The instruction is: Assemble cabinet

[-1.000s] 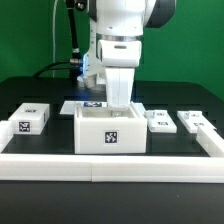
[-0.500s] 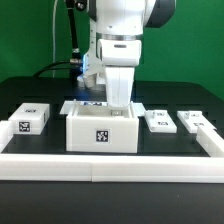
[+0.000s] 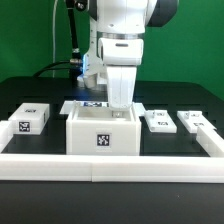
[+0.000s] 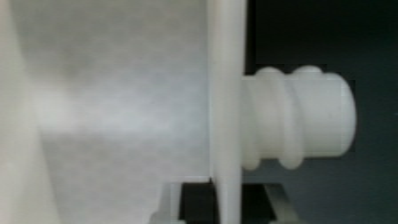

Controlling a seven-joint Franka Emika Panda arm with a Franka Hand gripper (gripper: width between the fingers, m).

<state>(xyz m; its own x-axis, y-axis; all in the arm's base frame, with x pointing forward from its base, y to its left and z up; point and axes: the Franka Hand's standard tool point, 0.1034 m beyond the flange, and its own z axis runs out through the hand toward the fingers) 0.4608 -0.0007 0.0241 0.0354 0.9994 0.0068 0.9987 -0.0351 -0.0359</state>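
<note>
In the exterior view the large white plastic box-shaped cabinet body [image 3: 103, 138], a square black-and-white tag on its front, stands on the black table [image 3: 40, 92] just behind the long low white rail [image 3: 110, 166]. The white arm's two-finger gripper [image 3: 120, 106] reaches down to the body's open top. A small white tagged block [image 3: 30, 118] lies toward that view's left, a small white tagged panel [image 3: 160, 121] and a second panel [image 3: 197, 122] toward its right, and the flat white marker board [image 3: 88, 104] behind the body. In the wrist view the fingers [image 4: 260, 203] are clamped on the body's thin white wall [image 4: 222, 100], with a ribbed white round stub [image 4: 302, 115] jutting from it
</note>
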